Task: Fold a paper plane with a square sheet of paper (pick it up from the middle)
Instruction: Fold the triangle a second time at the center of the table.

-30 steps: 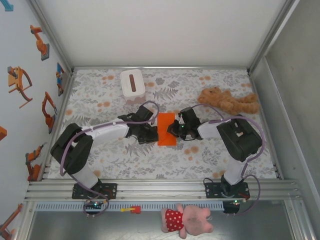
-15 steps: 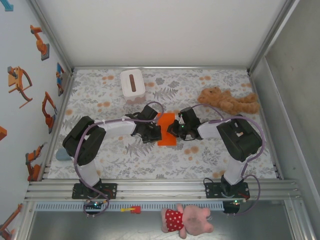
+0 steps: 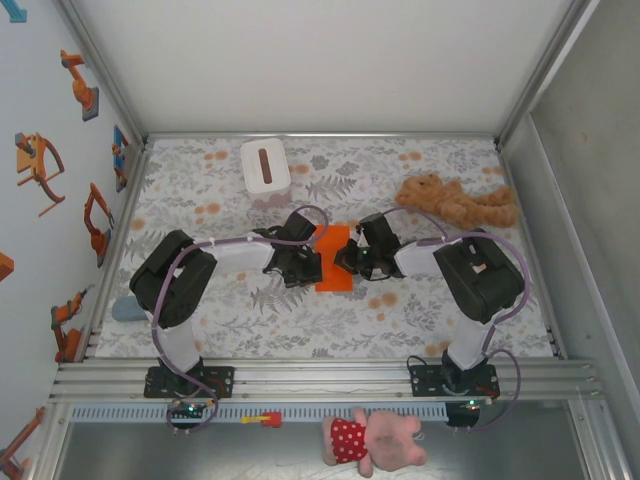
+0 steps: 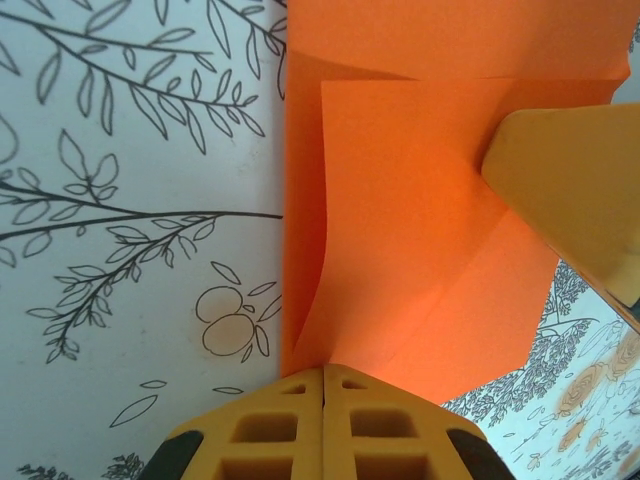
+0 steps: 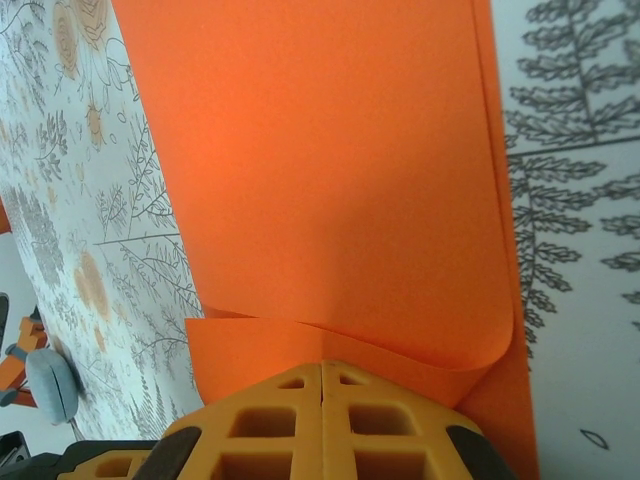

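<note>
Progress check on the plane fold, working from the near edge outward. Nearest the camera in the top view, a pink plush toy (image 3: 375, 440) lies in front of the rail where the arm bases are bolted, and it has nothing to do with the job. Both arms reach in toward the middle of the table (image 3: 200, 200). That's where the square sheet of paper (image 3: 333, 272) is, lying on the floral surface between them.

The left gripper (image 3: 310, 264) sits at the paper's left edge and the right gripper (image 3: 346, 262) at its right edge. On both wrist cams the yellow fingers (image 4: 280, 430) are pressed together, with just a seam between them and the tips right at the paper. I can't see any orange caught in that seam, so to me it reads more like pressing a crease down than pinching.

The sheet isn't square anymore. From above it's a tall narrow rectangle, and up close there's a second layer folded over the first, with one flap curling up a bit instead of lying flat. So I'd say at least the first fold is in. There's no pointed nose and no wings, so most of the paper plane is left to do.

Farther back, a white tissue box (image 3: 265, 165) and a tan plush toy (image 3: 455, 203) sit well clear.
</note>
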Controlling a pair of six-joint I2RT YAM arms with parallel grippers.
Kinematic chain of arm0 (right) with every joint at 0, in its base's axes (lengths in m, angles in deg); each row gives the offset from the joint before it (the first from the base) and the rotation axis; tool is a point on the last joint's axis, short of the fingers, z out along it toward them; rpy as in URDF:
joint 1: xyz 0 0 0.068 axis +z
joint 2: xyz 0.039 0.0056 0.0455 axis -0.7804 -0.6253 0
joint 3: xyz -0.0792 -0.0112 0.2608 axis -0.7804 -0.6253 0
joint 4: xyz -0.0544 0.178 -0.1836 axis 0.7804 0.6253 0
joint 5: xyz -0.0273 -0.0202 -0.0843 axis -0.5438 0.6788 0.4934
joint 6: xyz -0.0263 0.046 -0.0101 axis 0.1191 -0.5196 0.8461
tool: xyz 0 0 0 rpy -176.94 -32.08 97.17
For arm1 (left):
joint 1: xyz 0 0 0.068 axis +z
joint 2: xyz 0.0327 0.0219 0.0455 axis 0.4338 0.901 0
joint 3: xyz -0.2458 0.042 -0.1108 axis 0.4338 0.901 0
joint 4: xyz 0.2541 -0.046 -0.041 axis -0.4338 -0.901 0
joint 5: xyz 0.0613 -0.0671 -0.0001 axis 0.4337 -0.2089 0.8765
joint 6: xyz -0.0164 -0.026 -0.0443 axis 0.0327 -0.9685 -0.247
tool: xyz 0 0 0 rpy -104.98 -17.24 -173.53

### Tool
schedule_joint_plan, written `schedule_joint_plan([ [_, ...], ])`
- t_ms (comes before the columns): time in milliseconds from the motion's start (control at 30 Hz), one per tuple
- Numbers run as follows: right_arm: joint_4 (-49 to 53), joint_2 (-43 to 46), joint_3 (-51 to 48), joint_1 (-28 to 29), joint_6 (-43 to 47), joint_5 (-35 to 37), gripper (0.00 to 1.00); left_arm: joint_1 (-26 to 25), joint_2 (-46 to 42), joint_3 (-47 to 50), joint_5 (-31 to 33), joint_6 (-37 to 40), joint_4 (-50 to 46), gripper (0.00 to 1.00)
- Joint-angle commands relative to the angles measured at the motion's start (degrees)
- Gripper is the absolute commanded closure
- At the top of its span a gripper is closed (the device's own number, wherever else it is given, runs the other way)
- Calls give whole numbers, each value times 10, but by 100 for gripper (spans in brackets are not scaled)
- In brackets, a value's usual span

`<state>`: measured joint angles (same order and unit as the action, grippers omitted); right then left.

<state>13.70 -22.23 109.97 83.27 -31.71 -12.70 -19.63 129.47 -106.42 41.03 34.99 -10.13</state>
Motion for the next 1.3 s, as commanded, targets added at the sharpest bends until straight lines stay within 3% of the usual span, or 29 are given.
schedule_joint_plan([
  [0, 86, -6, -8, -3, 23, 47, 100, -1, 9, 0, 24, -4, -21, 100],
  [267, 84, 56, 14, 3, 83, 5, 97, -2, 14, 5, 26, -7, -29, 100],
  [733, 60, 10, 29, 46, 78, -26, 100, -3, 14, 6, 23, -8, -30, 100],
  [1067, 120, 2, 33, 46, 97, 26, 100, -3, -18, -3, 14, -7, -22, 100],
  [1267, 120, -2, 35, 46, 95, 28, 100, -3, -22, -6, -5, -11, 8, 95],
])
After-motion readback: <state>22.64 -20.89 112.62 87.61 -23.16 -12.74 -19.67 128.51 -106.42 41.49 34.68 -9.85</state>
